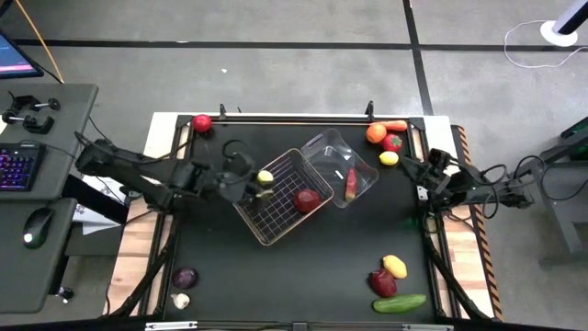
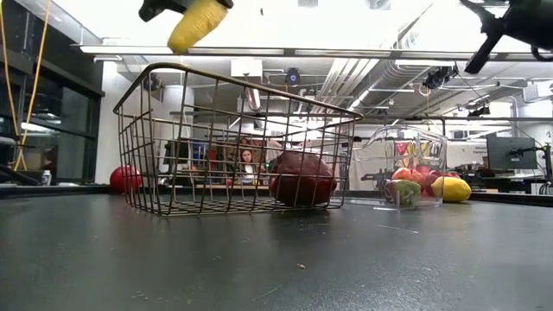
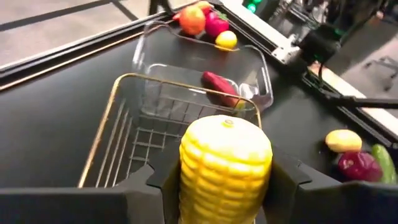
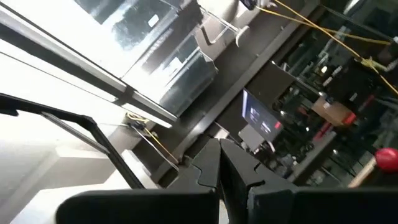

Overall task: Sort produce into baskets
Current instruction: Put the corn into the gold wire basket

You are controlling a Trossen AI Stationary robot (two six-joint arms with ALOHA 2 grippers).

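My left gripper (image 1: 255,180) is shut on a yellow corn cob (image 3: 225,162), held in the air over the left part of the square wire-mesh basket (image 1: 254,222). In the low view the cob (image 2: 199,22) hangs above the basket's rim (image 2: 173,73). A dark red apple (image 1: 307,199) lies on the basket's floor. The clear plastic tub (image 1: 326,138) stands against the basket's far right side, with a red and yellow piece (image 1: 351,184) lying in it. My right gripper (image 1: 407,165) is shut and empty in the air at the table's right, beyond the tub. My left gripper pinches the corn cob by its two long sides (image 3: 186,180) between its two fingers. The fingers come from the table's left and lie along the cob, whose free end (image 3: 227,122) points past the fingertips. The cob is lifted clear above the basket, tilted.
A red apple (image 1: 201,123) lies at the far left. An orange, carrot, red piece and lemon (image 1: 389,158) lie at the far right. A potato (image 1: 394,267), a dark red piece and a cucumber (image 1: 399,302) lie near right. A purple onion (image 1: 185,277) and garlic (image 1: 181,300) lie near left.
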